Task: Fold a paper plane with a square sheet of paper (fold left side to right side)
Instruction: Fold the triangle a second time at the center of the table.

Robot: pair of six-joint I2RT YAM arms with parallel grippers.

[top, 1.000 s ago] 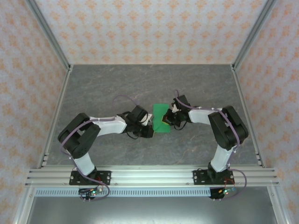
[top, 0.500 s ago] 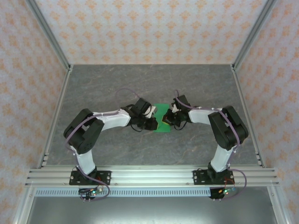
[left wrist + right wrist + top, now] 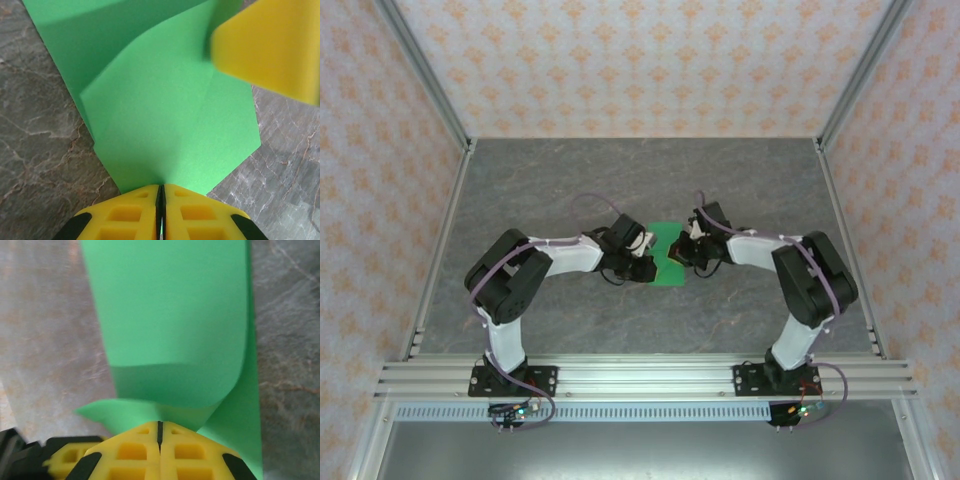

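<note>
**Two tools, one fold halfway across**

Two closed tools meet over the square sheet of paper (image 3: pixel 666 237), which lies near the middle of the grey desk (image 3: pixel 540 180). The left tool (image 3: pixel 643 264) has its jaws pinched shut on an edge of the green sheet (image 3: pixel 170 125), seen in its wrist view (image 3: pixel 160 189) as a lifted flap that covers the layer beneath. That grip probably serves to carry the left side over to the right.

The right tool (image 3: pixel 682 254) is closed too, its tips (image 3: pixel 160 426) at the sheet's right side, where the paper (image 3: pixel 170 315) curls up in front of them. It likely anchors the sheet against sliding, though pinching and pressing cannot be told apart.

A second earlier the left tool sat at the sheet's left edge and more green lay flat. It has since travelled right, and less green shows. The right tool has risen slightly.
</note>
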